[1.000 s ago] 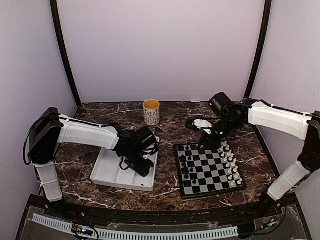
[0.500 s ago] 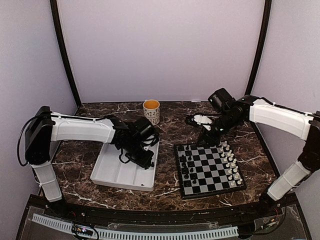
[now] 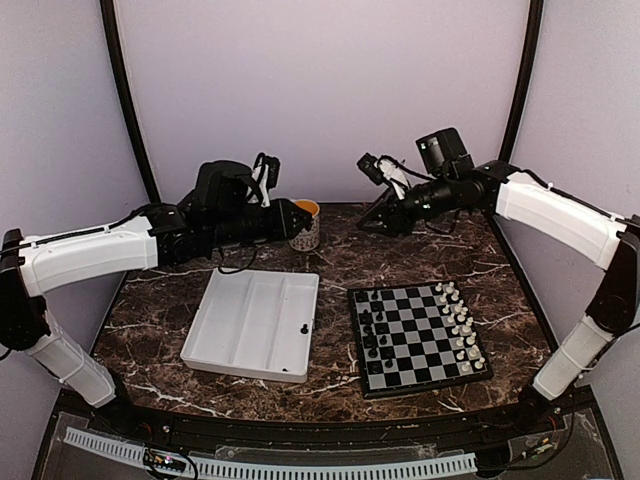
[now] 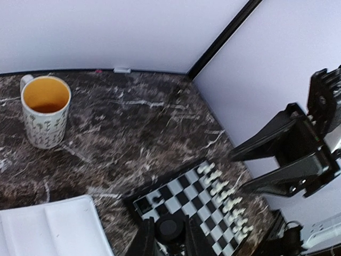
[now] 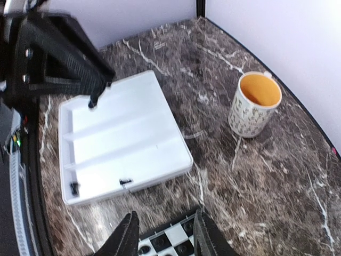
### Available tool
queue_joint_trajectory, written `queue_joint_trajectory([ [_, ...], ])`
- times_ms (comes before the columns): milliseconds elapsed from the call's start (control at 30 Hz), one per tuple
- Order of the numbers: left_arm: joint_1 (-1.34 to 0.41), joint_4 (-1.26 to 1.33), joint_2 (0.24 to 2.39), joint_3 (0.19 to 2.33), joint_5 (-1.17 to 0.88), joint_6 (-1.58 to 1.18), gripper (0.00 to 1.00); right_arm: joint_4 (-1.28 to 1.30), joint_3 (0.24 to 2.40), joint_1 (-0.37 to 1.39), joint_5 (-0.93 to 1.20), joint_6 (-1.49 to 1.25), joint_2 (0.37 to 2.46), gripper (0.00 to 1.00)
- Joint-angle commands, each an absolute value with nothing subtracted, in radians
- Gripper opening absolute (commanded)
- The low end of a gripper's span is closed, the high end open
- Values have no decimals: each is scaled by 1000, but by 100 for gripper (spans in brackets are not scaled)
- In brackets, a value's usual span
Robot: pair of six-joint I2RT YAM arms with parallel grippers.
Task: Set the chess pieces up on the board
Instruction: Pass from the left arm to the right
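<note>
Seen from above, both arms hang high, probably to meet for a mid-air handover: the board (image 3: 420, 335) lies below and nearer than the right gripper (image 3: 372, 220), the white tray (image 3: 250, 320) beneath the left gripper (image 3: 288, 214). The left wrist view shows its fingers (image 4: 145, 241) clamped on a small black piece (image 4: 169, 229), seemingly bound for the right gripper. The right wrist view shows jaws apart, empty.

Plain lilac-white walls (image 3: 320, 90) on three sides, black posts (image 3: 129, 110) at back corners (slightly curved). Dark brown marble-look worktop (image 3: 150, 325), white veins. Even, soft light.
</note>
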State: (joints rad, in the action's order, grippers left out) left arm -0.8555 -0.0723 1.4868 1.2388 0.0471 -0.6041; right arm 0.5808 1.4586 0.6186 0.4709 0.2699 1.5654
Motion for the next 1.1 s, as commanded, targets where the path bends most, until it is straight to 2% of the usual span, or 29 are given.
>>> queue_joint_trajectory([
  [0,-854,260,1469,1177,71,-756,7,380,1547,611,648,87,1643,39],
  [200,-848,420,1491,1129,25,-870,7,260,1584,613,754,-49,1709,41],
  [633,-832,491,1505,1096,32,-932,6,199,1576,638,911,-81,1728,41],
  [900,-828,526,1530,1094,-12,-965,6,198,1618,664,880,-97,1763,40],
  [1067,-829,549,1536,1093,-48,-972,6,170,1624,664,855,-137,1779,35],
])
